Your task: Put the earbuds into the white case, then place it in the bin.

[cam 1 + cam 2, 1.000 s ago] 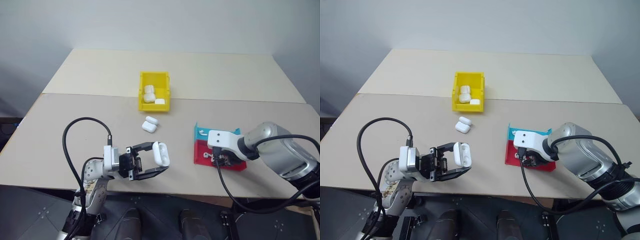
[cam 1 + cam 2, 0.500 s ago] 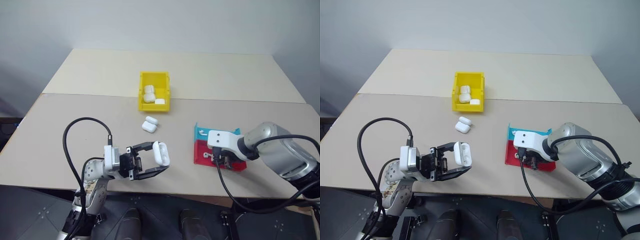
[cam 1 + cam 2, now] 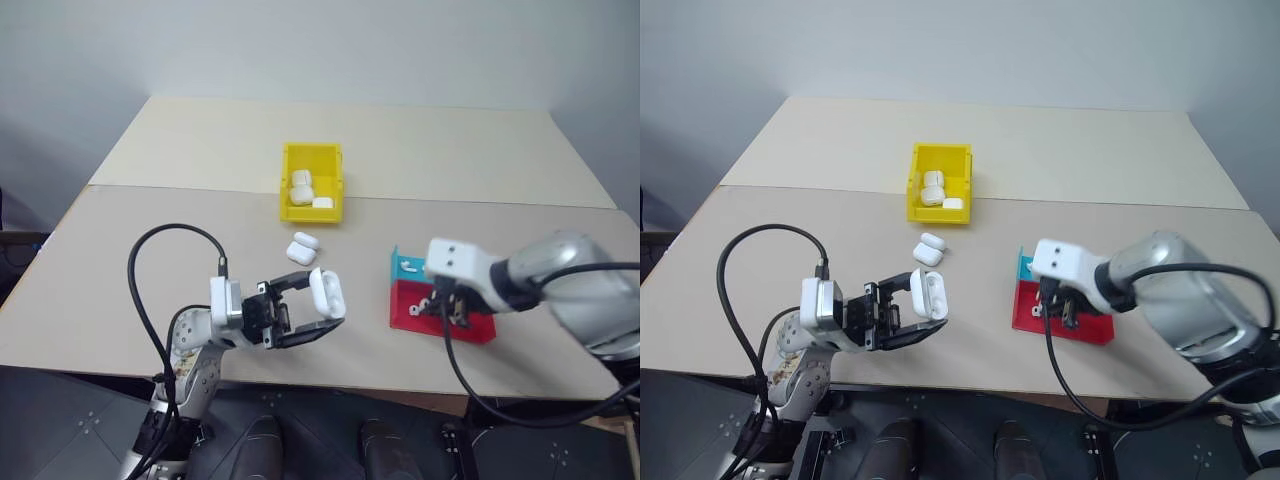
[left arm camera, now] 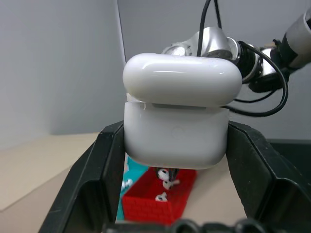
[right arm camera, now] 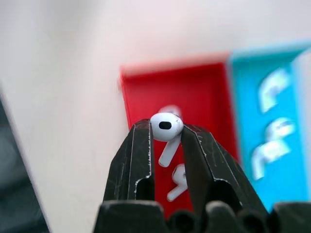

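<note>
Lifting clear of the red tray (image 3: 440,318), right gripper (image 5: 165,133) jaws clamped on one earbud (image 5: 165,127). Left gripper (image 4: 175,145) jaws clamped on white case (image 3: 327,293), raised above bench (image 3: 180,230), lid up. Ready for insertion; bin (image 3: 310,160) later.

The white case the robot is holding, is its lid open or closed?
Open. The white case in the left pincer has its lid flipped up from the body, a gap showing at the seam.

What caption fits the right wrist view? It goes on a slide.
Right gripper pinching a white earbud above the red tray, with the teal tray alongside.
</note>
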You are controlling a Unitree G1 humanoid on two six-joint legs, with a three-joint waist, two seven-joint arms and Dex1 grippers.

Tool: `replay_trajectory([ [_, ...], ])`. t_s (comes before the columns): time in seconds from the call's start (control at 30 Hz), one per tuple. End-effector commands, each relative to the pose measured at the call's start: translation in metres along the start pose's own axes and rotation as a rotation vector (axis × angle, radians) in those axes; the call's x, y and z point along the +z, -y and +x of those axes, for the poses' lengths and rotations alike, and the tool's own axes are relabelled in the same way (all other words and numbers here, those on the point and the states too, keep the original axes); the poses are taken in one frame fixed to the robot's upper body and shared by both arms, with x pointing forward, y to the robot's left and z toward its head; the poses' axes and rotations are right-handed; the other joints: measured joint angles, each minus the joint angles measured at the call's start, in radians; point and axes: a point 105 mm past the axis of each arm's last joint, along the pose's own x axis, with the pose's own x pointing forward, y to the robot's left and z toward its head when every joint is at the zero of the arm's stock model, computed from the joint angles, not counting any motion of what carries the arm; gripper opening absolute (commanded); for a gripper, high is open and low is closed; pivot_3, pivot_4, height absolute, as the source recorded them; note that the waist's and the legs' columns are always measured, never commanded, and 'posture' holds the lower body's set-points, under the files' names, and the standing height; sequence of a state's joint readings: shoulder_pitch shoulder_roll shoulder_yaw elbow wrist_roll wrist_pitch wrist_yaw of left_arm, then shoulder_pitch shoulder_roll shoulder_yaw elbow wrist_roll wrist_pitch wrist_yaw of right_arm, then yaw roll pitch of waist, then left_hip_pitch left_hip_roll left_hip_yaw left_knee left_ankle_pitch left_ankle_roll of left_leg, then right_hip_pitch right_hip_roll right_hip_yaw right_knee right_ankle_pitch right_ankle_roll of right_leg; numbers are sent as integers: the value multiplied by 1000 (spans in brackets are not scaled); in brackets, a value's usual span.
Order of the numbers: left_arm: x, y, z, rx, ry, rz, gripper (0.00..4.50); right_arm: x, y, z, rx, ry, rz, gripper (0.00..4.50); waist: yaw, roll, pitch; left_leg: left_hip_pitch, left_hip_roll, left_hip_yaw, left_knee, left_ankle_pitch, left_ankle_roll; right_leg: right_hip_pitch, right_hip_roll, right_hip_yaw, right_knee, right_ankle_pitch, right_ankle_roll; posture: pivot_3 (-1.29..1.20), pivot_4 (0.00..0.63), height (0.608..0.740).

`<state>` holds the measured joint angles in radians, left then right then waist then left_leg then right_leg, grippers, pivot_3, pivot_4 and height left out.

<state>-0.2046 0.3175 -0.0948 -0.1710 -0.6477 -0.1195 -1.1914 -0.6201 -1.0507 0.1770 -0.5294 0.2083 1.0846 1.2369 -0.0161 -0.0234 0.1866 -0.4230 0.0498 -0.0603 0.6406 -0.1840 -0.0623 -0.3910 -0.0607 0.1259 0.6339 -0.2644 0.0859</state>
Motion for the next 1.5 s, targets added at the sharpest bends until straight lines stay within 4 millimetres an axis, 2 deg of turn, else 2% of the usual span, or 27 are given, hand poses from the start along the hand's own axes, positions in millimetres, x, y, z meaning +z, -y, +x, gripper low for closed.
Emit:
replay_trajectory([
  [0.03, 25, 0, 15, -31, 112, -39, 2801, 29, -17, -43, -13, 210, -123, 800, 4, 0, 0, -1, 0, 0, 0, 0, 0, 0, 0, 0, -1, 0, 0, 0, 150, 740],
  [0.17, 40, -1, 27, -60, 194, -100, 2801, 42, -22, -69, -51, 416, -187, 800, 2, 0, 0, 0, 0, -1, 0, -1, 1, 2, 0, -1, -2, 0, 0, 0, 150, 740],
  [0.33, 52, -2, 41, -109, 217, -195, 2801, 77, -15, -103, -183, 815, -275, 800, -18, 0, 0, 2, 0, -1, 1, 1, 4, 2, 1, -1, 0, 0, 4, 0, 150, 740],
  [0.47, 59, 0, 40, -152, 223, -215, 2801, 103, -20, -113, -167, 1054, -356, 800, -33, 0, 0, 2, 0, -1, 1, 3, 6, 2, 1, 0, 1, 1, 4, 0, 150, 740],
  [0.6, 61, 1, 37, -173, 224, -225, 2801, 120, -35, -108, -57, 1231, -462, 800, -32, 0, 0, 1, 0, -1, 0, 3, 6, 2, 1, 0, 1, 1, 3, 0, 150, 740],
  [0.87, 61, 2, 37, -180, 218, -224, 2801, 129, -37, -77, 49, 1279, -485, 800, -28, 0, 0, 2, 0, -1, 0, 3, 6, 2, 1, -1, 2, 1, 1, 0, 150, 740],
  [1.27, 60, 2, 36, -180, 208, -222, 2801, 138, -45, -62, 133, 1301, -482, 800, -29, 0, 0, 2, 0, -2, 0, 3, 6, 0, 1, -1, 7, -1, -1, 0, 150, 740],
  [1.5, 60, 4, 37, -188, 216, -219, 2801, 137, -44, -53, 135, 1273, -478, 800, -29, 0, 0, 2, 0, -2, 0, 3, 6, 0, 1, -1, 7, -1, -1, 0, 150, 740],
])
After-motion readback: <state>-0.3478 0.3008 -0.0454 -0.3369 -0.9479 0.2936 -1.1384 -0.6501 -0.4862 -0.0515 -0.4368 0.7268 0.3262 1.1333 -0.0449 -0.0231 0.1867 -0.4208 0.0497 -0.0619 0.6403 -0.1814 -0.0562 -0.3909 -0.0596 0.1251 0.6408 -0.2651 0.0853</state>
